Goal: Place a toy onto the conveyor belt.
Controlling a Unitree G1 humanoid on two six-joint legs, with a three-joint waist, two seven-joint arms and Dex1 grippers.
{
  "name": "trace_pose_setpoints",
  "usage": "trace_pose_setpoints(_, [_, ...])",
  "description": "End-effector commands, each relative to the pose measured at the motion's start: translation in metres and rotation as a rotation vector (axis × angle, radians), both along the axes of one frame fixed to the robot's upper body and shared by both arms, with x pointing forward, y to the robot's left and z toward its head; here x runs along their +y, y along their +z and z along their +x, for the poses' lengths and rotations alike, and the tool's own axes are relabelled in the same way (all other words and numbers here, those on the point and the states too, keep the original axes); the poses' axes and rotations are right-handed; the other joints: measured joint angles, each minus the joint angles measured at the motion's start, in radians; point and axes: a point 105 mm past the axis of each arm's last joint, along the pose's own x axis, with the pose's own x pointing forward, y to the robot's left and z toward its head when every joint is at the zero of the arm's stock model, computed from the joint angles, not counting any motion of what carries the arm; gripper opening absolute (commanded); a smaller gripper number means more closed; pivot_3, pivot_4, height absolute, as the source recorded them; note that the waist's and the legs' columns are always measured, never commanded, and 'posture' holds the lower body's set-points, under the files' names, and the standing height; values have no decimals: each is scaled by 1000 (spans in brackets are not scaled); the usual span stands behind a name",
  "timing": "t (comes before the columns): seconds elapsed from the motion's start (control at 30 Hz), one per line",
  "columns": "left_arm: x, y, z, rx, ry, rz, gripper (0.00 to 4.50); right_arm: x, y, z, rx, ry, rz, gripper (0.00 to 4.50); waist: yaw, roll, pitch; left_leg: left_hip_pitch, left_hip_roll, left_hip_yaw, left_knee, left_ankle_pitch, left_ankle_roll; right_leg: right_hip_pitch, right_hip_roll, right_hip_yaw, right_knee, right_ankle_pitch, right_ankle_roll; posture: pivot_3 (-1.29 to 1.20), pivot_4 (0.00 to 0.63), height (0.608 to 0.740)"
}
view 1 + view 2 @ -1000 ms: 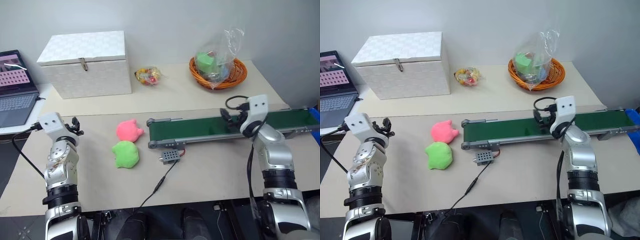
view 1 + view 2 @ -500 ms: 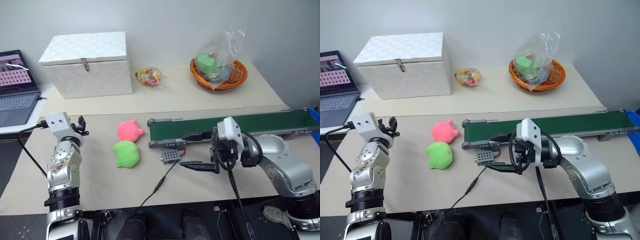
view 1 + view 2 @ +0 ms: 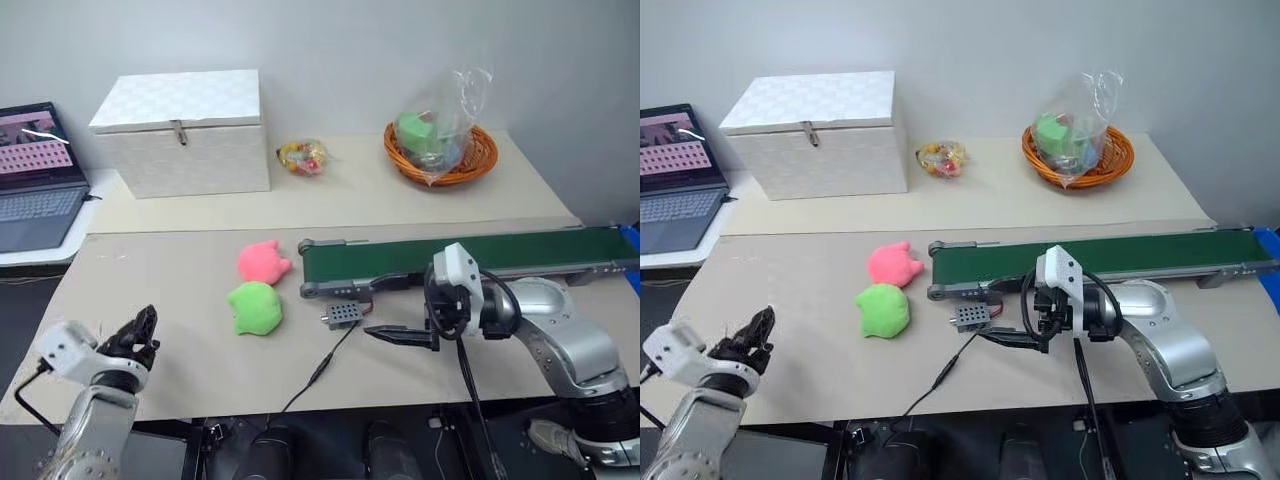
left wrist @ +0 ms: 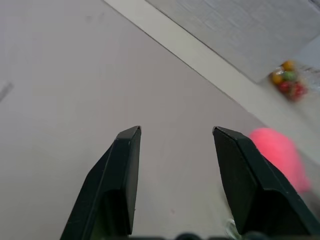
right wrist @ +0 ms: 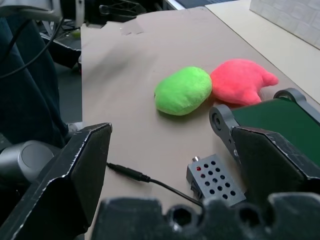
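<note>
Setting: beige table [image 3: 180, 290] against a plain grey wall.

Items on the table:
- White lidded box [image 3: 185, 130], far left. Open laptop [image 3: 35, 170] beside it, at the edge.
- Small bag of coloured sweets [image 3: 303, 156], mid-back.
- Orange wicker basket [image 3: 440, 158], far right, holding a green block in clear plastic.
- Conveyor belt [image 3: 470, 253], dark green, grey rails, running across the right half.
- Grey perforated control box [image 3: 342, 313] with a black cable, just in front of the belt's near end.
- Toy [image 3: 255, 307], lime-green plush, lying on the table just left of the belt's end roller, touching the pink plush [image 3: 263, 262] behind it.

Grippers:
- Right gripper [image 3: 395, 308]: fingers spread wide, empty, pointing left toward the toy, hovering near the control box. The toy lies ahead of it, between the fingers' line of sight in the right wrist view.
- Left gripper [image 3: 140, 330]: fingers apart, empty, low at the near left edge, well apart from the toy.

Step in hand, judged: reaching for the toy. Clear the control box and cable, straddle the green plush alone, and avoid catching the pink one.
</note>
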Motion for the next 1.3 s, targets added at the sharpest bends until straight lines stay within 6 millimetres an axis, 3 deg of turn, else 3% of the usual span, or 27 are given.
trace_pose_setpoints(0.03, [-45,9,-5,-130,-252,-328,2441,3,9,0,-54,9,4,4500,3,0,0,0,0,0,0,0,0,-1,0,0,0,2,-3,0,150,740])
trace_pose_setpoints(0.17, [-54,-16,-18,-116,-303,-585,2441,0,13,1,-65,-3,-2,4500,0,1,0,-1,0,1,0,0,0,-3,1,0,1,1,-5,0,150,740])
trace_pose_setpoints(0.37, [-61,-34,-37,-58,-321,-672,2441,-11,16,0,-78,-57,-16,4500,0,1,0,0,0,3,0,-1,1,-2,1,1,0,0,-6,0,150,740])
trace_pose_setpoints(0.47, [-66,-44,-37,-18,-336,-670,2441,-13,19,-1,-82,-74,-4,4500,6,1,0,0,0,3,-1,-1,1,-2,1,0,0,0,-6,0,150,740])
trace_pose_setpoints(0.67, [-85,-34,5,-53,-395,-612,2441,-14,23,-2,-87,-87,9,4500,12,1,0,0,0,2,-1,-1,1,-1,1,0,-1,0,-7,0,150,740])
trace_pose_setpoints(0.83, [-97,-20,29,-81,-414,-588,2441,-14,27,-1,-99,-93,13,4500,8,1,-1,-1,0,2,-1,-1,1,-2,1,0,-4,0,-7,0,150,740])
trace_pose_setpoints(0.93, [-97,-25,36,-41,-383,-569,2441,-13,30,-2,-108,-91,26,4500,8,1,-1,-1,0,2,-1,-1,0,-1,1,0,-4,0,-7,0,150,740])
trace_pose_setpoints(1.1, [-96,-16,38,-59,-373,-582,2441,-14,35,-1,-116,-96,38,4500,8,1,-1,-1,0,2,-1,-1,0,-1,2,0,-4,0,-7,0,150,740])
trace_pose_setpoints(1.3, [-99,1,16,-67,-414,-612,2441,-17,35,-2,-113,-102,25,4500,6,1,-1,-2,1,2,-2,-1,1,-2,1,0,-5,0,-7,0,150,740])
